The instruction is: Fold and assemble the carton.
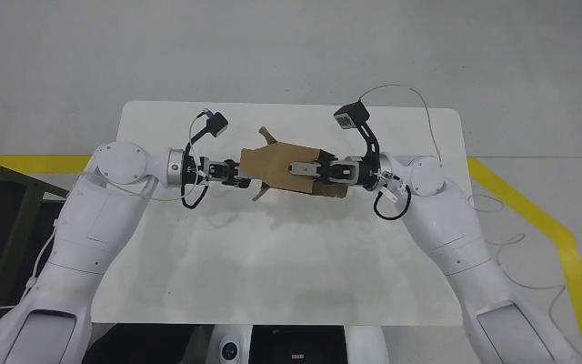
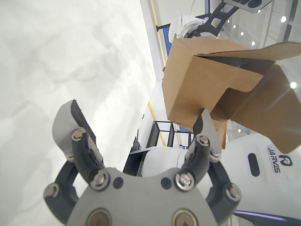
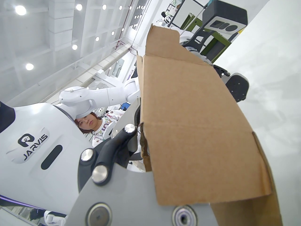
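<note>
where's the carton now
Top view: the carton is over the far middle of the table, held by the right gripper, the open left gripper at its other end.

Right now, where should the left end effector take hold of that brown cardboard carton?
Probably a flap edge at the end of the brown cardboard carton nearest the left end effector, approached from that side: thin flaps jut there for its open fingers, and the right end effector holds the other end.

Counter [image 1: 182,273]: white, rectangular, rounded corners.
Floor [image 1: 273,45]: pale grey, with a yellow stripe [image 1: 518,205] on either side of the counter.
Ceiling [image 3: 58,24]: white, gridded, dotted with round lights [image 3: 20,10].
Beside the counter: a dark rack [image 1: 14,227].
</note>
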Controlling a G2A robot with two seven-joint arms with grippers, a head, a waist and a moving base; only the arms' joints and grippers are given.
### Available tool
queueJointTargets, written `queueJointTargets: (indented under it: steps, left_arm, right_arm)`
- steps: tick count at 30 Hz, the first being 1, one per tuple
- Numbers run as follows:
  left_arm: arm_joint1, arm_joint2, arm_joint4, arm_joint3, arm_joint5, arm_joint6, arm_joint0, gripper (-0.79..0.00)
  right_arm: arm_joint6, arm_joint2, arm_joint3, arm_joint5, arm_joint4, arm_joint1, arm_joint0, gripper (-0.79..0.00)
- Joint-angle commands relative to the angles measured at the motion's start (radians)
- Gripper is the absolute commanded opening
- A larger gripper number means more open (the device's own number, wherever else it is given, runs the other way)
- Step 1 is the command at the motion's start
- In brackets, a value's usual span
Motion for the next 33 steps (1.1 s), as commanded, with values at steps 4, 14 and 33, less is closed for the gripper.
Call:
queueJointTargets:
  steps: [4,14,33]
  left_arm:
    - [-0.002,0.006,-0.012,0.007,-0.007,-0.003,-0.002,0.000]
    - [-0.002,0.007,-0.023,0.013,-0.012,-0.005,-0.005,0.000]
    - [0.009,-0.019,-0.022,0.007,-0.006,-0.007,0.028,0.000]
  right_arm:
    - [-0.002,-0.014,0.002,-0.002,0.000,-0.004,0.009,-0.785]
    - [-0.005,-0.042,0.006,-0.006,0.008,-0.011,0.021,-0.785]
    - [-0.140,0.035,0.056,-0.052,-0.026,-0.001,0.009,-0.785]
